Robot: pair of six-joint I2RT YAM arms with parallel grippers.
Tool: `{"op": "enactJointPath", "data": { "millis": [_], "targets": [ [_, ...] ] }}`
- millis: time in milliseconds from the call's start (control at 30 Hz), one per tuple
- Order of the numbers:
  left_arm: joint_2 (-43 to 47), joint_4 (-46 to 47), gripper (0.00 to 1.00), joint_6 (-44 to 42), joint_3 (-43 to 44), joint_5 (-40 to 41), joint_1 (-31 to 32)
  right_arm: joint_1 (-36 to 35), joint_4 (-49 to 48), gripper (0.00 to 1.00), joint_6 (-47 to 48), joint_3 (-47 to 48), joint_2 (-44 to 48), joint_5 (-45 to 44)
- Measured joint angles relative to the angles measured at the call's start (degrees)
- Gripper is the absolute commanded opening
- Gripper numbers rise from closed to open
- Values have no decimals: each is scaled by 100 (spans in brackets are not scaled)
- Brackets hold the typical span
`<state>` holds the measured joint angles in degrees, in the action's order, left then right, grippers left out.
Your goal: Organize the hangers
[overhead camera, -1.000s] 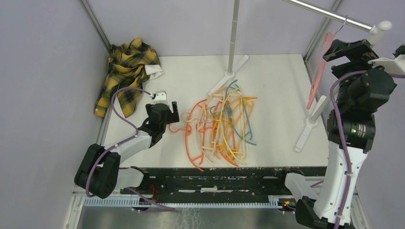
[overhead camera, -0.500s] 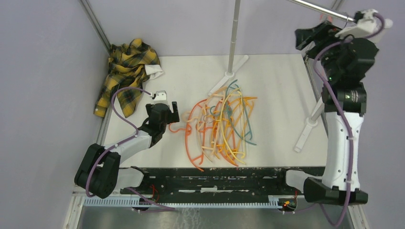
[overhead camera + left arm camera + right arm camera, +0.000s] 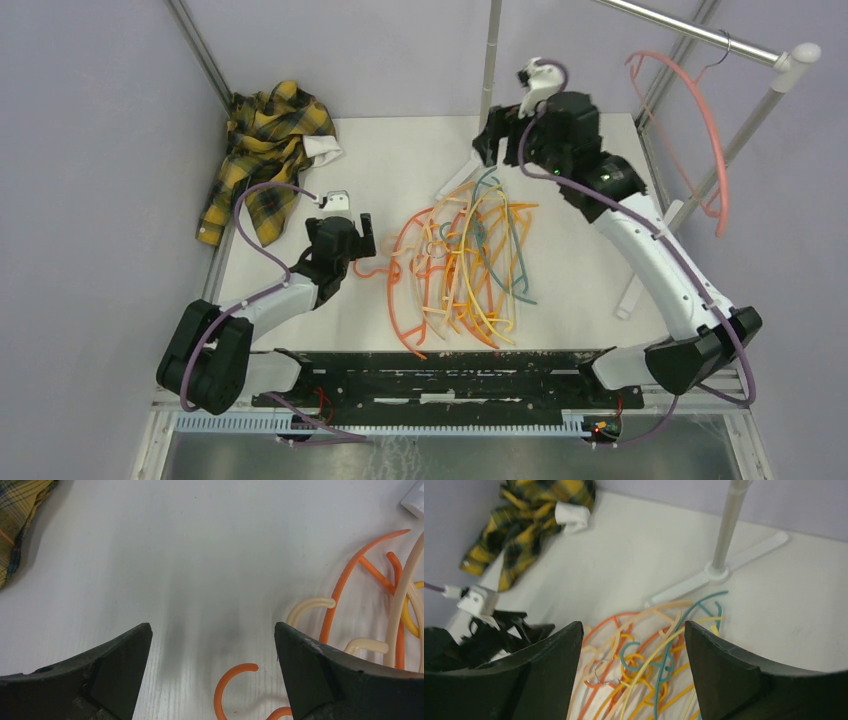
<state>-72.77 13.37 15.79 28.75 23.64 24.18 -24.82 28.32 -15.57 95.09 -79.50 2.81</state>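
A tangled pile of hangers (image 3: 468,262) in orange, yellow, peach and teal lies mid-table. One pink hanger (image 3: 712,140) hangs by its hook from the silver rail (image 3: 690,30) at the back right. My left gripper (image 3: 358,236) rests low at the pile's left edge, open, with an orange hook (image 3: 234,679) lying on the table between its fingers, untouched. My right gripper (image 3: 489,140) hovers above the pile's far side, open and holding nothing. In the right wrist view the hangers (image 3: 659,672) show between its fingers (image 3: 549,665), well below them.
A yellow-black plaid shirt (image 3: 265,150) is heaped in the back left corner. An upright pole (image 3: 488,80) on a white foot stands just behind the pile. A second white foot (image 3: 645,262) with its slanted pole stands at the right edge.
My right arm has swung from the rail at the back right down and left to above the pile's far side. The pink hanger stays on the rail. The left arm has not moved.
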Motion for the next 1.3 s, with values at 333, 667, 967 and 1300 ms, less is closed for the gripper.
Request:
{"op": "enactJointPath", "data": {
  "millis": [333, 667, 967, 1300],
  "targets": [
    [-59, -2, 99, 0, 4, -2, 0, -1158, 2, 74, 236, -2312, -505, -997],
    [-192, -24, 99, 2, 92, -13, 0, -1390, -380, 66, -98, -3845, -527, -973],
    [-293, -96, 99, 4, 131, -20, 0, -1947, -804, 63, -411, -4336, -551, -861],
    [-293, -96, 99, 4, 131, -20, 0, -2142, -994, 27, -710, -4802, -579, -758]
  ]
}}
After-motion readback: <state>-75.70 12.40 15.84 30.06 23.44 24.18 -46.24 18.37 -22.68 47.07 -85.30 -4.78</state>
